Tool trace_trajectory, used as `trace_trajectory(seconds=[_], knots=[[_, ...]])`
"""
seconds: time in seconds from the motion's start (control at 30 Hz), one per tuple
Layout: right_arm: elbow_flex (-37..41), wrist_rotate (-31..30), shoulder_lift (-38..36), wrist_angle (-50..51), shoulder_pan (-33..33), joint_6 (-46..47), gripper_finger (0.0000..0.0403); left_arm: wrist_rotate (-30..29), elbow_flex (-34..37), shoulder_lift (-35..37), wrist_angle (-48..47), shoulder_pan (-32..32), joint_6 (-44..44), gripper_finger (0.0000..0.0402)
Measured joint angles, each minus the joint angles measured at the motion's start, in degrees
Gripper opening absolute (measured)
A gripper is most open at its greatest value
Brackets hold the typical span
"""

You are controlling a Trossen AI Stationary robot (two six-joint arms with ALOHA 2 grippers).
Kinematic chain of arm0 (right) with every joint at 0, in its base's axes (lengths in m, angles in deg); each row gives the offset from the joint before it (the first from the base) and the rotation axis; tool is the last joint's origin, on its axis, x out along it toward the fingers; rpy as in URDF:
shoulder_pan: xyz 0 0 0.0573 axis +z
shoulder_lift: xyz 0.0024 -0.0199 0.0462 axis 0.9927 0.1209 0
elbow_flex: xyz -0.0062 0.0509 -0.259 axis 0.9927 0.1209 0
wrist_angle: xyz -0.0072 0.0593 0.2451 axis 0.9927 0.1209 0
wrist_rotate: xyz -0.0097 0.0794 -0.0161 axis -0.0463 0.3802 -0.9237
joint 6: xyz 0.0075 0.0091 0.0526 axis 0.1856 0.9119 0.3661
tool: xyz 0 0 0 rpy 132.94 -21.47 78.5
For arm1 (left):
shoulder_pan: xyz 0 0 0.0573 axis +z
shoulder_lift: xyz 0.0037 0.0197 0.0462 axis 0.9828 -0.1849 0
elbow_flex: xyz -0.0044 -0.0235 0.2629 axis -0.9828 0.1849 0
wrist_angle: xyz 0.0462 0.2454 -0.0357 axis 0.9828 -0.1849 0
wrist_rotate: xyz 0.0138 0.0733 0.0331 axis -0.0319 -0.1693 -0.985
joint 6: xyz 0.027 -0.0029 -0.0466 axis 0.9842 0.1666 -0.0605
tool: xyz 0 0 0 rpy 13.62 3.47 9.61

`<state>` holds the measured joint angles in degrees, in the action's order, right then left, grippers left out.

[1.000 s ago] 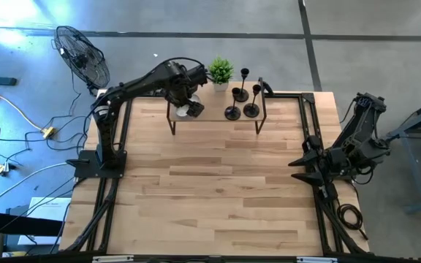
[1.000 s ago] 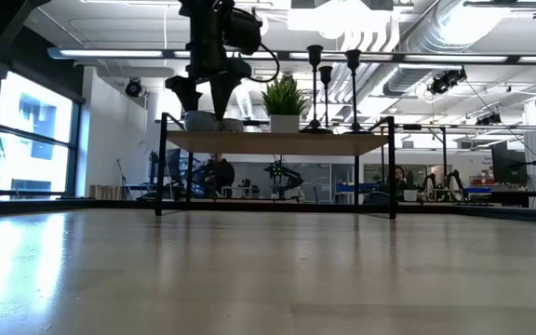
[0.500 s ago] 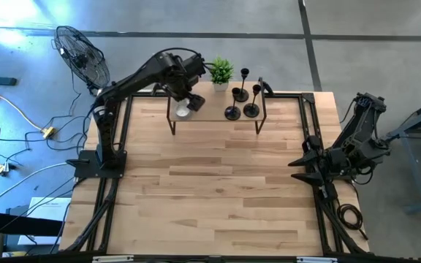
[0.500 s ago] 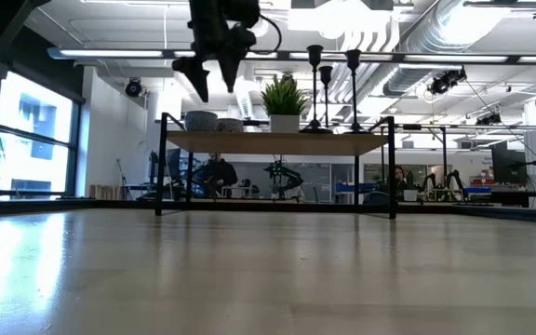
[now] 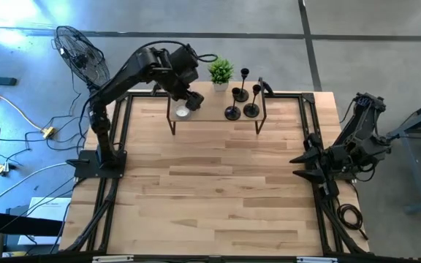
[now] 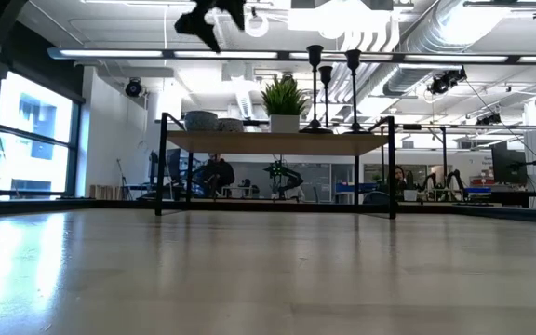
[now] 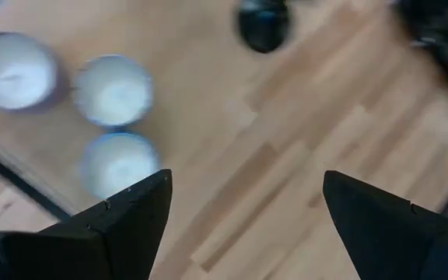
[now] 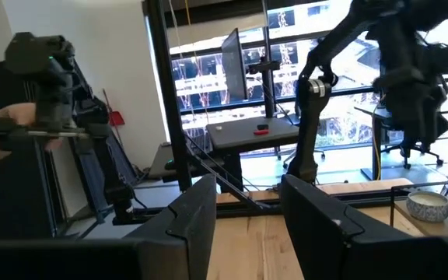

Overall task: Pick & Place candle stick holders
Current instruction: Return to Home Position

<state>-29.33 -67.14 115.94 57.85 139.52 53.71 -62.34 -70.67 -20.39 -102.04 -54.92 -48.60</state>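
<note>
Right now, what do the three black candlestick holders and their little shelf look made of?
The three black candlestick holders: probably metal, matte black, judging by slim stems; could be painted wood. The small shelf: pale wood-grain top on thin black legs, likely metal.

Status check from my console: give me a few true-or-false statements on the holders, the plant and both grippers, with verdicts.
1. All three holders stand upright on the shelf. True.
2. The left gripper grips a candle. False: it is open and empty, raised above the shelf's left end, with the candles below it.
3. The plant lies on the table under the shelf. False: it stands on the shelf, between the candles and the holders.
4. The right gripper waits at the table's right edge, holding nothing. True.
</note>
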Motion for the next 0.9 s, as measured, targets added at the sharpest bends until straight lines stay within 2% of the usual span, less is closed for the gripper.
trace_trajectory(seconds=[0.13, 0.3, 0.4, 0.5, 0.6, 0.63, 0.73, 0.9], knots=[[0.0, 0.1, -1.4, 0.4, 0.0, -0.1, 0.0137, 1.6, -0.8, 1.3, 0.0, -3.3, 2.0, 0.0302], [0.0, 0.0, -5.8, 5.3, 0.0, -0.1, 0.011, 3.7, -0.8, 1.9, 0.0, -8.2, 8.8, 0.0231], [0.0, -1.8, -9.8, 10.9, 0.2, 0.8, 0.007, 4.2, -0.8, 2.0, 0.0, -10.6, 8.9, 0.0173], [0.0, -3.2, -14.5, 15.6, 0.9, 1.5, 0.0017, 7.1, -0.8, 2.3, 0.0, -12.6, 11.1, 0.01], [0.0, -3.3, -19.1, 18.0, 1.6, 1.5, 0.0011, 8.5, -0.8, 2.5, 0.0, -15.0, 14.7, 0.0021], [0.0, -3.2, -20.7, 18.6, 1.8, 1.3, 0.0012, 8.5, -0.8, 2.6, 0.0, -15.8, 15.6, 0.0012], [0.0, -3.3, -24.5, 19.7, 2.2, -1.2, 0.0003, 8.6, -0.7, 3.6, 0.1, -18.0, 18.7, 0.002], [0.0, -2.8, -29.3, 19.7, 2.2, -5.6, 0.0001, 3.8, -0.7, 7.6, 0.1, -18.9, 19.6, 0.0003]])
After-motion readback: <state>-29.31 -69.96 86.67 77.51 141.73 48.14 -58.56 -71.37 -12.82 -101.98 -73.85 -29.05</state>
